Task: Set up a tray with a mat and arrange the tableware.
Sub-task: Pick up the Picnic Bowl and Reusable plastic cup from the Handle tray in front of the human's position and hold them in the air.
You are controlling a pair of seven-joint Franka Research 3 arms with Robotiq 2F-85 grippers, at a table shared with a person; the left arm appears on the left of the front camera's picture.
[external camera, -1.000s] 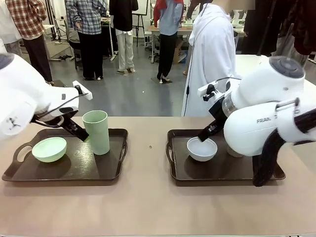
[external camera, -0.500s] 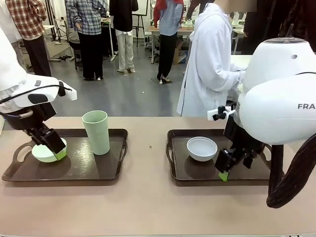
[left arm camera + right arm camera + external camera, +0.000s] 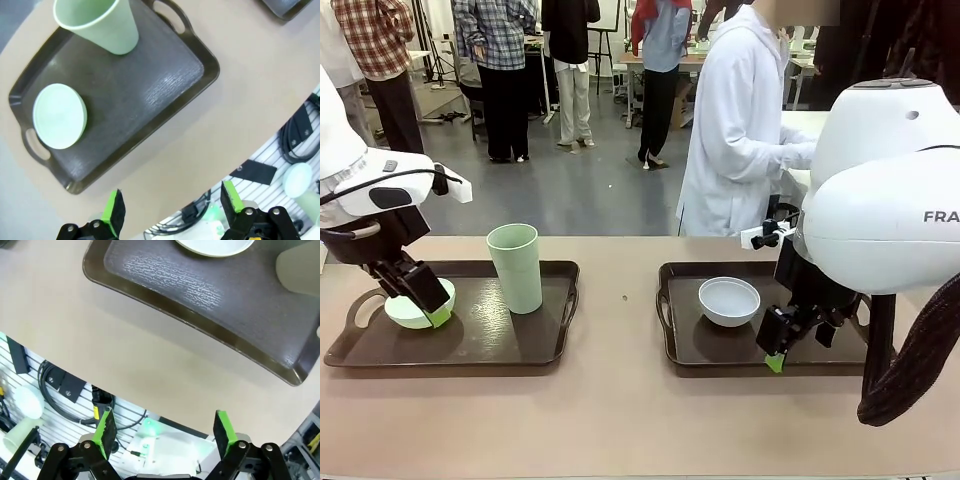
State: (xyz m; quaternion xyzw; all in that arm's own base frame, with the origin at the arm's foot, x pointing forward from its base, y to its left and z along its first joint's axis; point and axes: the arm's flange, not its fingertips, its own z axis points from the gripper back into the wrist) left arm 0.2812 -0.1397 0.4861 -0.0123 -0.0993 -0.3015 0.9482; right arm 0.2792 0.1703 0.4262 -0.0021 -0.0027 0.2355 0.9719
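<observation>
Two dark brown trays stand on the tan table, each floor lined with a dark textured mat (image 3: 150,95). On the left tray (image 3: 545,345) are a pale green bowl (image 3: 402,312) and a tall green cup (image 3: 516,267). My left gripper (image 3: 424,298) hangs open and empty in front of the bowl. From the left wrist view the gripper (image 3: 172,207) is high over the table's near edge, with bowl (image 3: 59,116) and cup (image 3: 97,22) below. The right tray (image 3: 720,348) holds a white bowl (image 3: 728,300). My right gripper (image 3: 778,345), open and empty (image 3: 164,429), hovers at that tray's front.
A person in a white coat (image 3: 740,130) stands at the far side behind the right tray. Bare tabletop (image 3: 620,340) separates the trays. A pale tan shape (image 3: 300,270) sits on the right tray (image 3: 200,295), cut off by the frame edge.
My left gripper has drawn away from the green cup to the left, over the bowl. My right gripper has swung from behind the white bowl to the tray's front. Both have barely moved lately.
</observation>
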